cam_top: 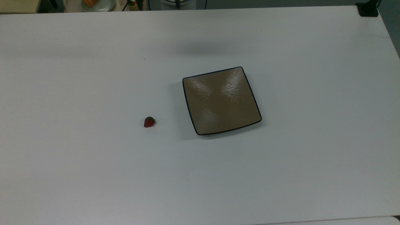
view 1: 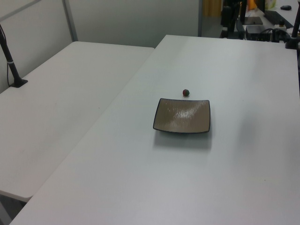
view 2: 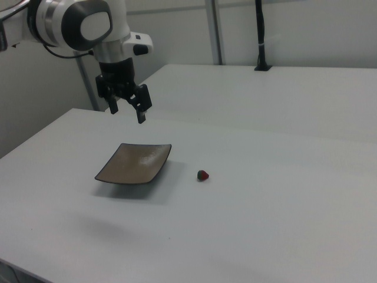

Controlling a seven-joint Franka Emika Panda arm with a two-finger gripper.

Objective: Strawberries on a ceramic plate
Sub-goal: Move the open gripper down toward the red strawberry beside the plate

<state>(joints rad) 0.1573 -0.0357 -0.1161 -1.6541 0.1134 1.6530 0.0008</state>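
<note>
While the gripper (view 2: 127, 110) hangs open and empty high off to the side of the ceramic plate (view 2: 134, 163), we've got the strawberry (view 2: 202, 175) sitting on the table (view 2: 283, 206) just beside it.

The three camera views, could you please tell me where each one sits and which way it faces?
Top view: high above, looking down on the table; strawberry left of the ceramic plate.
Left view: raised at one table end, looking along it; strawberry beyond the plate.
Right view: beside the table, lower; the arm and its gripper, fingers open, high off to the side of the plate.
All share plate and strawberry.
</note>
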